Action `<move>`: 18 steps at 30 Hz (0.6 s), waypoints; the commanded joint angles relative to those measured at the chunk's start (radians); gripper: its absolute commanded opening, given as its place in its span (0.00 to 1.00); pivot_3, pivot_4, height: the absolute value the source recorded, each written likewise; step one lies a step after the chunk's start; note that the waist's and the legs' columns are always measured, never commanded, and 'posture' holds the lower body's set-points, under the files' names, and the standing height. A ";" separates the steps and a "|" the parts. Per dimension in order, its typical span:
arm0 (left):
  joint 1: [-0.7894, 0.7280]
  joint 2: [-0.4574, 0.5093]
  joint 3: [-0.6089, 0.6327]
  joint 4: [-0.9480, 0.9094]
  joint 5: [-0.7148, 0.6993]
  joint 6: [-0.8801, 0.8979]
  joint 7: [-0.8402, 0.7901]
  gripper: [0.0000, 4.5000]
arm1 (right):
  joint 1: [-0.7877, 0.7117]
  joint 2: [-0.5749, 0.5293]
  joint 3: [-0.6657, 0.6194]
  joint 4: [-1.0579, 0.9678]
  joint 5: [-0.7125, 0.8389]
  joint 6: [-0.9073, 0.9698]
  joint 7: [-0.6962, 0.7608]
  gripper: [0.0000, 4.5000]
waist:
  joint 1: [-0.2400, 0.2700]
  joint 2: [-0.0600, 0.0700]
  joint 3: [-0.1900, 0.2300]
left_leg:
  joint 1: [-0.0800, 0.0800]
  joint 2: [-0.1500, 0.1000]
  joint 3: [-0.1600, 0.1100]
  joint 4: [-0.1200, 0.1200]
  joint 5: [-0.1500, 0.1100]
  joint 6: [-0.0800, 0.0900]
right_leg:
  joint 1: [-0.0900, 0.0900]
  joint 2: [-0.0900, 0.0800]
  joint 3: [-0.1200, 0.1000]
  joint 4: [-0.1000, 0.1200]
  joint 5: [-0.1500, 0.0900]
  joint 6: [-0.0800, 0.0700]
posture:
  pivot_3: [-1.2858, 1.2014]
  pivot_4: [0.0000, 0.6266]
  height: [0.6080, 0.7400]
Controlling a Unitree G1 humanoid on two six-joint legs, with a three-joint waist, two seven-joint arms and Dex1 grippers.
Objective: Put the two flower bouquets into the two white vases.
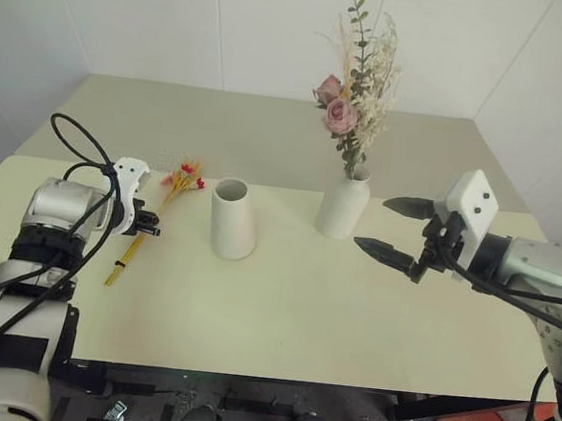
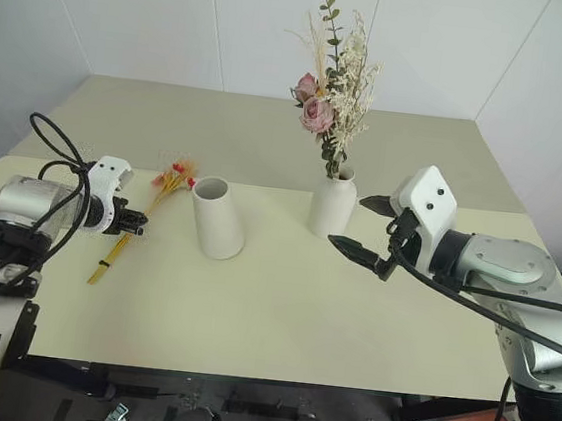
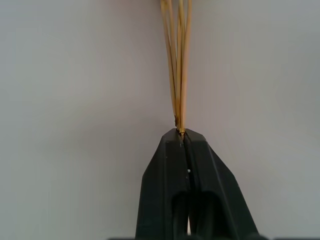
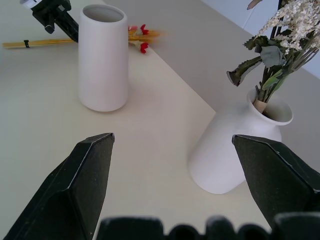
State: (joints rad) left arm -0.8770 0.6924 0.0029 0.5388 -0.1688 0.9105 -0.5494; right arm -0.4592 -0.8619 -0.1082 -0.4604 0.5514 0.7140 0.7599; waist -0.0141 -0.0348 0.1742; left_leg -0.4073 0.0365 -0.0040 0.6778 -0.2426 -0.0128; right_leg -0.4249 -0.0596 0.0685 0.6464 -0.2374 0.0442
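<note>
A slim bouquet of yellow straw stalks [image 1: 132, 251] with small red blooms [image 1: 186, 174] lies on the table left of the plain wide-mouthed white vase [image 1: 233, 220]. My left gripper [image 1: 149, 225] is shut on its stalks [image 3: 179, 75], which run straight out from the closed fingertips [image 3: 172, 150]. The pink rose bouquet [image 1: 340, 115] stands upright in the bottle-shaped white vase [image 1: 344, 206]. My right gripper [image 1: 372, 223] hovers just right of that vase, open and holding nothing. In the right wrist view both vases sit beyond its spread fingers [image 4: 82, 187].
Everything stands on a cream table [image 1: 300, 313], with a second table top [image 1: 220, 124] butted against it behind the vases. White walls close the back and sides. The wide vase [image 4: 102, 55] stands a hand's width from the bottle vase [image 4: 235, 150].
</note>
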 commanded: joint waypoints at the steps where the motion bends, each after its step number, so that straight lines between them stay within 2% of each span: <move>1: 0.014 -0.040 0.114 -0.097 0.015 -0.227 0.141 0.00 | -0.025 0.003 -0.021 -0.006 -0.011 -0.030 -0.004 1.00 | 0.001 0.000 0.000 | 0.000 0.000 0.000 0.000 0.000 0.000 | 0.000 0.000 0.000 0.000 0.000 0.000 | 0.52 0.24 1.00; 3: -0.007 -0.080 0.168 -0.114 0.021 -0.331 0.237 0.00 | -0.022 0.003 -0.024 -0.006 -0.012 -0.033 -0.004 1.00 | 0.003 0.000 0.000 | -0.001 0.000 0.000 0.000 0.000 0.000 | 0.000 -0.001 0.000 0.000 0.000 0.000 | 0.52 0.24 1.00; 7: -0.063 -0.212 0.315 -0.113 -0.042 -0.676 0.376 0.00 | -0.019 0.012 -0.027 -0.008 -0.022 -0.042 -0.013 1.00 | 0.007 -0.001 0.000 | -0.001 0.000 0.000 0.001 0.000 0.000 | 0.000 -0.001 0.000 0.000 0.000 0.000 | 0.52 0.24 1.00; 9: -0.159 -0.289 0.404 -0.078 -0.118 -0.744 0.470 0.00 | -0.018 0.028 -0.030 -0.010 -0.030 -0.050 -0.029 1.00 | 0.012 -0.001 0.000 | -0.001 -0.001 0.000 0.001 0.000 0.000 | 0.000 -0.002 0.000 0.000 0.001 0.001 | 0.52 0.24 1.00; 11: -0.211 -0.330 0.448 -0.063 -0.168 -0.763 0.496 0.00 | -0.015 0.037 -0.033 -0.016 -0.035 -0.053 -0.041 1.00 | 0.015 -0.002 0.000 | -0.002 -0.001 0.000 0.002 0.000 0.000 | 0.000 -0.002 -0.001 0.000 0.001 0.001 | 0.52 0.24 1.00; 12: -0.217 -0.356 0.469 -0.082 -0.214 -0.787 0.470 0.00 | -0.010 0.040 -0.036 -0.021 -0.038 -0.053 -0.046 1.00 | 0.015 -0.002 0.000 | -0.001 -0.001 0.000 0.002 0.000 0.000 | 0.001 -0.002 0.000 0.000 0.001 0.001 | 0.52 0.24 1.00; 14: -0.212 -0.399 0.533 -0.150 -0.413 -0.780 0.285 0.00 | 0.007 0.043 -0.051 -0.036 -0.039 -0.052 -0.057 1.00 | 0.011 -0.001 0.000 | 0.000 -0.002 0.000 0.001 0.000 0.000 | 0.001 -0.002 0.000 0.001 0.001 0.001 | 0.52 0.24 1.00; 18: -0.166 -0.419 0.579 -0.269 -0.673 -0.695 0.026 0.00 | 0.052 0.041 -0.083 -0.068 -0.040 -0.047 -0.076 1.00 | 0.000 -0.001 0.000 | 0.000 -0.001 0.000 0.001 0.000 0.000 | 0.001 -0.002 0.000 0.001 0.001 0.001 | 0.52 0.24 1.00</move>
State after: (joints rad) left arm -1.0315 0.2581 0.5689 0.3446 -0.7543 0.1904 -0.4409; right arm -0.4092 -0.8152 -0.1475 -0.4929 0.5137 0.6866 0.6971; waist -0.0137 -0.0362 0.1739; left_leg -0.4078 0.0355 -0.0041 0.6788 -0.2427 -0.0128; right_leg -0.4234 -0.0608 0.0688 0.6476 -0.2361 0.0456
